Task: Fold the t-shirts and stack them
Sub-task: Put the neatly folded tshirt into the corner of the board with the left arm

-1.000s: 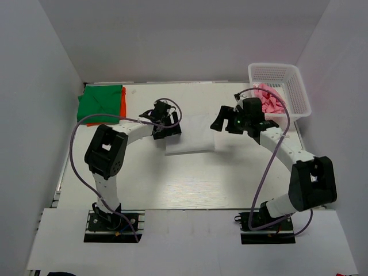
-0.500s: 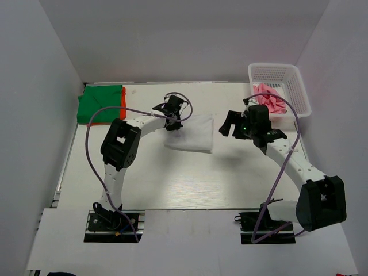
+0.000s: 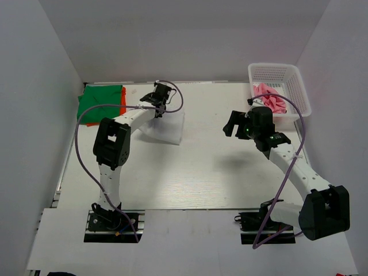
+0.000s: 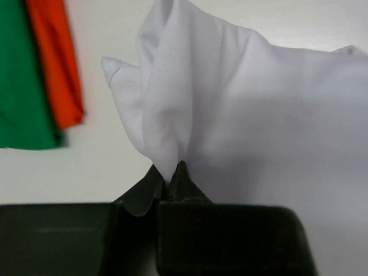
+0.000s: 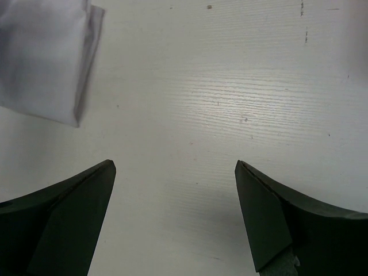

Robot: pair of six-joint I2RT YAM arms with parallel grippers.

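Most of orange t-shirt [image 3: 123, 102] under green t-shirt [image 3: 100, 102].

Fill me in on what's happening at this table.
The left gripper is shut on a pinch of the folded white t-shirt, near the green t-shirt lying on an orange t-shirt. The right gripper is open over bare table, holding nothing. A pink t-shirt sits in the basket.

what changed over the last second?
Left tool closed on the white t-shirt by its edge and dragged it far-left toward the green t-shirt and orange t-shirt. Right tool, open, backed off rightward. That stack and the pink t-shirt in the basket stayed put.
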